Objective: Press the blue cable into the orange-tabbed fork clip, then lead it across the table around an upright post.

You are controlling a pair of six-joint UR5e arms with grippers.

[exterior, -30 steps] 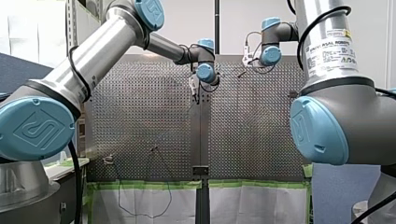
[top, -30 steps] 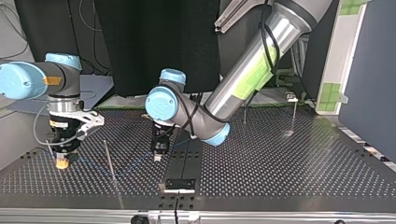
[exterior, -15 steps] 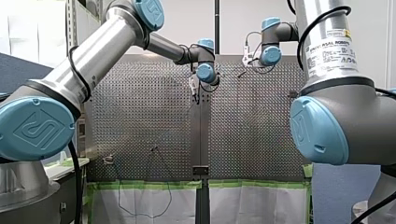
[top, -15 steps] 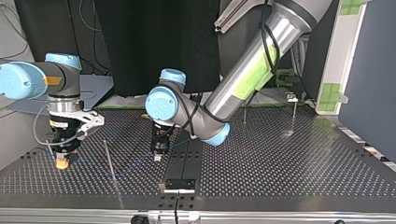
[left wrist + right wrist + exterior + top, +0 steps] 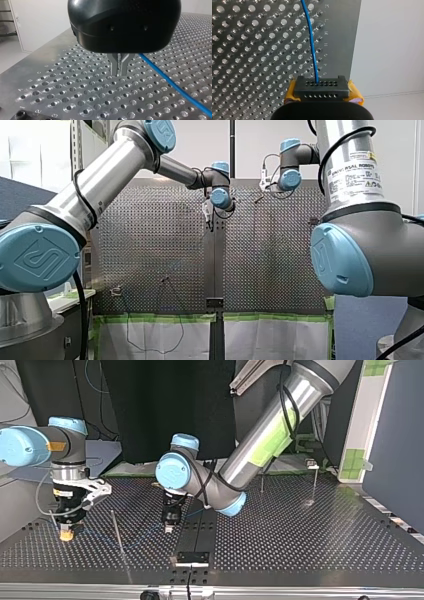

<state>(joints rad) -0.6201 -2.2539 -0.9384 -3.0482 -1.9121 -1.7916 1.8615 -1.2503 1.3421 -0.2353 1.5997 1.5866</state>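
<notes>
Blue cable [image 5: 175, 86] runs just beside my closed left hand [image 5: 119, 73].

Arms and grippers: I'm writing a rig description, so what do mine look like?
My left arm and my right arm are silver tubes with grey joints, light blue caps and black cables outside. My right arm bears a Universal Robots label. My left gripper is a rounded black housing with slim metal jaws; my right gripper shows yellow pads.

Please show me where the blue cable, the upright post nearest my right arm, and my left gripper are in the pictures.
blue cable [image 5: 175, 84]: left wrist view, on its middle stretch beside the gripper.
upright post [image 5: 117, 532]: top view, halfway up its shaft.
left gripper [image 5: 119, 72]: left wrist view, between its fingertips.
</notes>
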